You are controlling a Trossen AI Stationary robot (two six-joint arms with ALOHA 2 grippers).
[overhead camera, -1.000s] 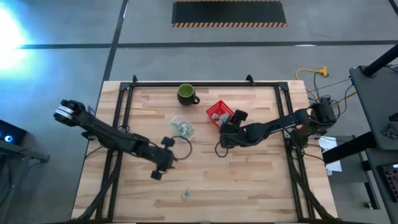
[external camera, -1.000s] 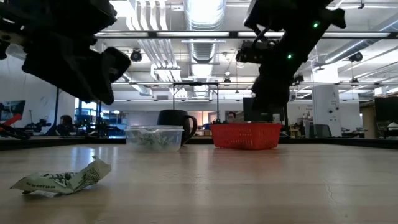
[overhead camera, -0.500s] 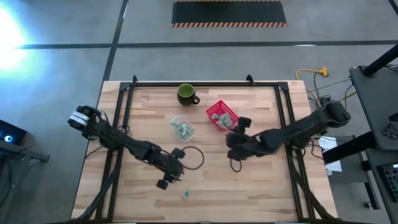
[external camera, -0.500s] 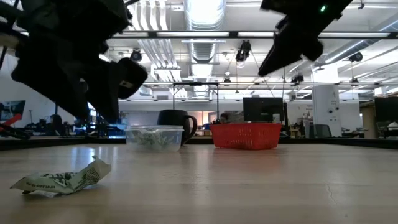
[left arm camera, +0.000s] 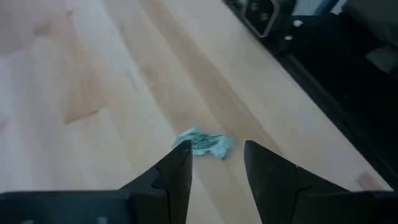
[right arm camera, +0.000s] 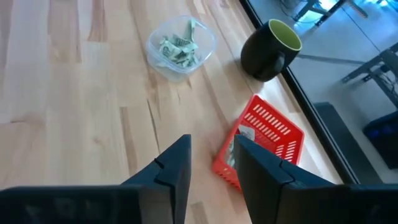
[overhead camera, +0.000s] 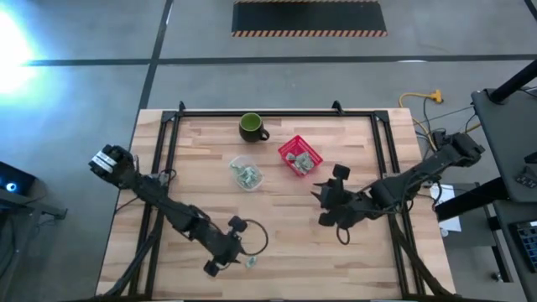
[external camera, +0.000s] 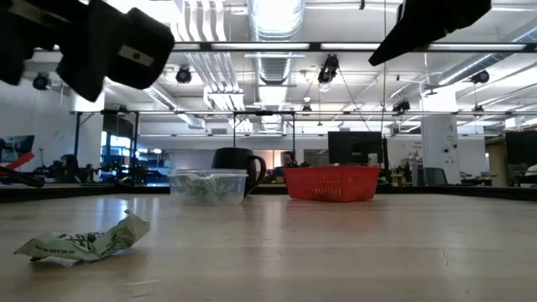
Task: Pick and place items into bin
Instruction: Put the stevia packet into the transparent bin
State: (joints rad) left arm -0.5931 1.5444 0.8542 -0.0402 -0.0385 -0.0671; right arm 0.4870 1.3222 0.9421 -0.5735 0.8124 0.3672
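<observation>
One crumpled pale green-and-white item (overhead camera: 250,262) lies loose on the wooden table near its near edge; it also shows in the low view (external camera: 84,242). My left gripper (overhead camera: 231,256) hovers just left of it, open and empty. In the left wrist view (left arm camera: 217,163) the item (left arm camera: 205,142) lies ahead of the gap between the fingers. Several more items sit in a clear tub (overhead camera: 246,174). The red bin (overhead camera: 299,155) holds a few items (right arm camera: 245,132). My right gripper (overhead camera: 323,200) is open and empty above the table, on the near right of the bin.
A dark green mug (overhead camera: 251,127) stands at the far middle, beyond the tub (right arm camera: 180,45) and the bin (right arm camera: 264,143). Black frame rails run along the table's edges (overhead camera: 168,159). Bare wood lies between the two arms (overhead camera: 285,226).
My left gripper has moved toward the table's near edge and a little right, ending beside the loose item. My right gripper has drawn back from the red bin toward the near right and has risen. The items, tub, bin and mug have stayed put.
</observation>
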